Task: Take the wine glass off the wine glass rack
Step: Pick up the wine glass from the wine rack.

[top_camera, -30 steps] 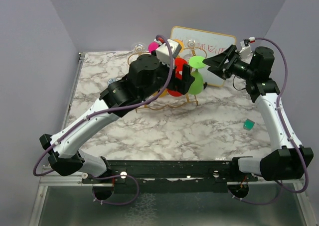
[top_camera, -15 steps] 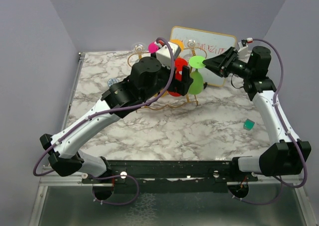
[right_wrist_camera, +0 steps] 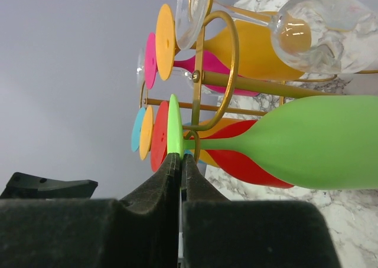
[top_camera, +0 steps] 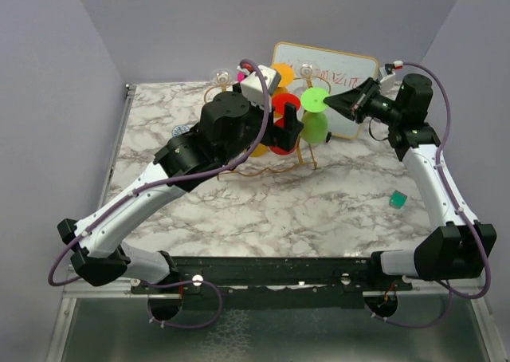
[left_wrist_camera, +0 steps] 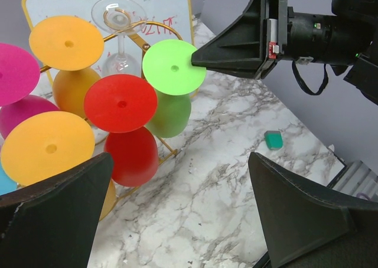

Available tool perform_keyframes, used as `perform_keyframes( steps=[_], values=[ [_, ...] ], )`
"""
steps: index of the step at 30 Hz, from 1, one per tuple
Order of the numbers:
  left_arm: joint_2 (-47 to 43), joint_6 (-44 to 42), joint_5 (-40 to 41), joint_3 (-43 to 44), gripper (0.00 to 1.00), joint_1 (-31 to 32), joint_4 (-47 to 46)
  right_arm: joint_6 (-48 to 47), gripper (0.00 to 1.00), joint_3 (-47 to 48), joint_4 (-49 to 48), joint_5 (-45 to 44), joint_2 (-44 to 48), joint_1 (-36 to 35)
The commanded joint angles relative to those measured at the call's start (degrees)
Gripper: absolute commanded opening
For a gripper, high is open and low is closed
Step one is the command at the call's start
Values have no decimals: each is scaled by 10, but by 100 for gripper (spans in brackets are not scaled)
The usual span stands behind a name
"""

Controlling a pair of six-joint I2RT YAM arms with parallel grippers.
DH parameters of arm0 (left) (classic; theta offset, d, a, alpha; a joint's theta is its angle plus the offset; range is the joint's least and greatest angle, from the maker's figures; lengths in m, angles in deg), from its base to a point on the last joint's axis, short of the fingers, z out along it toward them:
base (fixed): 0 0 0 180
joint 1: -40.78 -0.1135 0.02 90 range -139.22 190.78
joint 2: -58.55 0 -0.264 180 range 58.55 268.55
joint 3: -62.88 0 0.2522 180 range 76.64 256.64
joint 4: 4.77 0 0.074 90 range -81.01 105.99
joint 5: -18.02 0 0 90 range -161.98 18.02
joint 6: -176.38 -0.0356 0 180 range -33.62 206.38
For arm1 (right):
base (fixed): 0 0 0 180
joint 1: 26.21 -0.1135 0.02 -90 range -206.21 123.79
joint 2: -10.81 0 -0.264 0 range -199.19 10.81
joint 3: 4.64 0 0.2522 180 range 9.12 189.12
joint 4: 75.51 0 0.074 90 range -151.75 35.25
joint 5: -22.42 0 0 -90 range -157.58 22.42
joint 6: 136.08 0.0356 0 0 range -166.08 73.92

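Pinched shut with the right claw (right_wrist_camera: 179, 156) on the rim of the green wine glass (right_wrist_camera: 307, 141) foot. Hanging bowl-down at the right end of the gold wine glass rack (right_wrist_camera: 248, 82), just beside the red wine glass (left_wrist_camera: 133, 156). Looks like the grasp step. Next up, probably: draw the foot outward along the rail, level, clear of the neighbours. Spread wide in front of the rack, left claw (left_wrist_camera: 179, 162), gripping nothing.

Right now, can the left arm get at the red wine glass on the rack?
Probably yes. The left arm's jaws stand open and the red wine glass hangs straight ahead with nothing between; the green glass beside it, pinched at the foot by the right arm's jaws, sits close.
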Motion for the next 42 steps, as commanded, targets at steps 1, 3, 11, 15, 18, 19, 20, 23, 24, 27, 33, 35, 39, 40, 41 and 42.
perform_keyframes(
  steps=[1, 3, 11, 15, 18, 19, 20, 23, 24, 27, 33, 35, 39, 40, 41, 42],
  values=[
    [2, 1, 11, 2, 99, -3, 3, 2, 6, -7, -2, 15, 9, 2],
    [6, 4, 6, 3, 99, -4, 3, 3, 6, -7, -3, 18, 9, 2],
    [20, 6, -4, 11, 99, -5, 3, 27, 1, -1, -22, 33, 11, 2],
    [25, 15, -14, 14, 99, -9, 2, 72, 0, -14, -51, 46, 15, 2],
    [24, 19, -25, 14, 99, -16, 2, 121, 0, -45, -98, 57, 25, 2],
    [24, 22, -27, 14, 99, -20, 1, 129, 0, -52, -102, 57, 27, 2],
    [23, 25, -28, 13, 99, -22, 0, 134, 0, -57, -102, 57, 30, 2],
    [23, 28, -37, 12, 99, -27, 0, 135, 0, -67, -96, 59, 36, 2],
    [23, 30, -39, 12, 99, -28, 0, 134, 0, -68, -93, 59, 38, 2],
    [23, 35, -47, 10, 99, -30, -1, 134, 0, -72, -92, 59, 44, 2],
    [25, 39, -63, 10, 99, -33, -1, 121, 0, -69, -84, 60, 55, 2],
    [24, 40, -66, 11, 99, -33, -1, 102, 0, -55, -57, 54, 64, 2],
    [22, 40, -77, 14, 99, -35, -1, 70, 0, -38, 28, 36, 77, 2],
    [22, 40, -80, 16, 99, -35, -1, 71, 0, -42, 27, 41, 80, 2],
    [22, 40, -84, 17, 99, -36, -1, 70, 0, -45, 23, 44, 84, 2],
    [24, 40, -89, 19, 99, -36, -1, 62, 0, -44, 30, 38, 89, 2]
  ],
)
